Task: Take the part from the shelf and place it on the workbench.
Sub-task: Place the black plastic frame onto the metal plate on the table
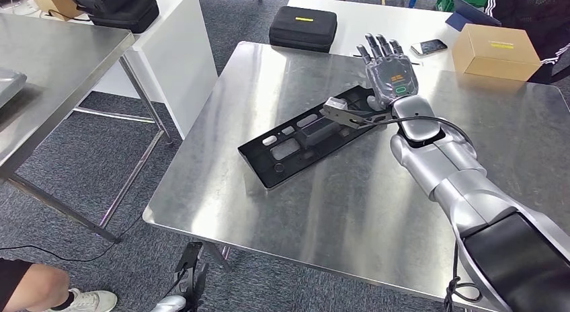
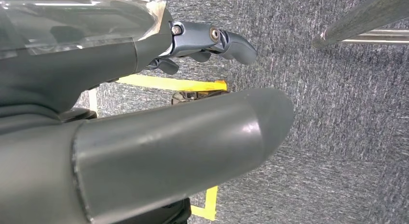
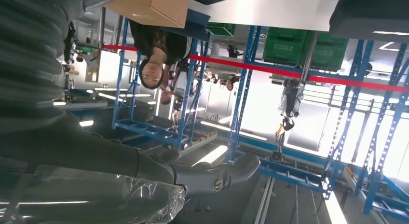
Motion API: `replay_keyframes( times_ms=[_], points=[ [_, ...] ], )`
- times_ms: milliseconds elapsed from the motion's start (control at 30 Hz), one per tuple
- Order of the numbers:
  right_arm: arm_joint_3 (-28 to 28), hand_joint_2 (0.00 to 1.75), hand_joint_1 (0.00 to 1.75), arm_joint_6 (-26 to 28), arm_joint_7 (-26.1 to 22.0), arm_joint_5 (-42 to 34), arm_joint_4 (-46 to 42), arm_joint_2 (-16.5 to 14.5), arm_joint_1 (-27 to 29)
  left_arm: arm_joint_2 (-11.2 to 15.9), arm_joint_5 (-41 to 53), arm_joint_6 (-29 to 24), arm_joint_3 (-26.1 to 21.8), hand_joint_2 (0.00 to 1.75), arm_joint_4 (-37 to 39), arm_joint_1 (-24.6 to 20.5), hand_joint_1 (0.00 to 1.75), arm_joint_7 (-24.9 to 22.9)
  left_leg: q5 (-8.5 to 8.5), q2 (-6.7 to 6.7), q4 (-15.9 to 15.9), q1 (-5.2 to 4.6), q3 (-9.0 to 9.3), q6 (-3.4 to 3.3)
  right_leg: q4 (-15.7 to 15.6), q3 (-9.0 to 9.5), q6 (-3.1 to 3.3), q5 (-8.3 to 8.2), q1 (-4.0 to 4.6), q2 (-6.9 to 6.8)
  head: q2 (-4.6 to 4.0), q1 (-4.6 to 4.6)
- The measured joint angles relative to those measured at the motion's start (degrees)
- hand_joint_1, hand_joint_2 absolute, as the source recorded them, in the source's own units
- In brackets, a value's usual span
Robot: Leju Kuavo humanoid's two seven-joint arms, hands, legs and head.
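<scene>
Flat black plastic part (image 1: 316, 135) with cut-out slots lying on the brushed steel workbench (image 1: 336, 211), silver right hand (image 1: 388, 71) just beyond it, fingers straight and empty, left hand (image 2: 144, 137) above grey carpet (image 2: 347, 137), fingers loose, holding nothing.

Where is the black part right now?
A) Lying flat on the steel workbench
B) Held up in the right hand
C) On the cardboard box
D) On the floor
A: the black part lies flat on the steel workbench, with the right hand open above its far end, fingers straight.
</scene>
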State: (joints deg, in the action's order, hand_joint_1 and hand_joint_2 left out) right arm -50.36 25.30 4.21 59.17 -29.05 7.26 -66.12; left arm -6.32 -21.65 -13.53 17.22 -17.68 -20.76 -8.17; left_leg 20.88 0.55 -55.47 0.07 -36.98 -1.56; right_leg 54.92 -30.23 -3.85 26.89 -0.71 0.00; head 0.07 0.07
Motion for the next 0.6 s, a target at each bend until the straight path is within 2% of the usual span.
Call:
replay_keyframes(
  times_ms=[67, 133, 333, 500, 600],
  points=[
    [0.2, 1.75, 0.00, -0.6, -0.7, -1.7, 0.1, -0.2, 0.0, 0.0, -0.2, -0.1, 0.0, 0.00, 0.0, 0.0, 0.00, 0.0, 0.00, 0.00, 0.0, 0.00, 0.00, 0.00, 0.0, 0.00, 0.00, 0.00, 0.00, 0.00, 0.00, 0.00],
    [1.4, 1.75, 0.00, -2.9, -2.6, -7.0, 0.0, -0.7, 0.2, 0.0, -0.5, -0.4, 0.0, 0.00, 0.0, 0.0, 0.00, 0.1, 0.00, 0.00, 0.0, 0.00, 0.00, 0.00, 0.0, 0.01, 0.00, 0.00, 0.00, 0.00, 0.00, -0.01],
    [13.3, 1.75, 0.00, -16.5, -9.2, -35.4, -3.6, -3.3, 3.1, 0.2, -1.4, -1.0, 0.0, 0.00, 0.0, 0.0, 0.00, 0.2, 0.00, 0.01, 0.0, 0.00, 0.00, 0.00, 0.0, 0.01, 0.00, 0.00, 0.01, 0.00, 0.00, -0.01],
    [21.3, 1.75, 0.00, -28.4, -8.7, -56.7, -11.4, -4.1, 6.4, 0.4, -2.2, -1.0, 0.1, 0.00, 0.0, 0.1, 0.00, 0.2, 0.01, 0.02, 0.0, 0.00, -0.01, 0.01, 0.0, 0.00, 0.00, 0.01, 0.01, -0.01, 0.00, -0.01],
    [23.4, 1.75, 0.00, -30.6, -8.1, -61.8, -15.1, -4.1, 7.7, 0.5, -2.4, -1.0, 0.2, 0.00, 0.0, 0.1, 0.00, 0.3, 0.03, 0.01, 0.0, 0.00, -0.01, 0.03, 0.0, 0.00, 0.01, 0.01, 0.00, -0.01, 0.00, -0.01]
  ],
)
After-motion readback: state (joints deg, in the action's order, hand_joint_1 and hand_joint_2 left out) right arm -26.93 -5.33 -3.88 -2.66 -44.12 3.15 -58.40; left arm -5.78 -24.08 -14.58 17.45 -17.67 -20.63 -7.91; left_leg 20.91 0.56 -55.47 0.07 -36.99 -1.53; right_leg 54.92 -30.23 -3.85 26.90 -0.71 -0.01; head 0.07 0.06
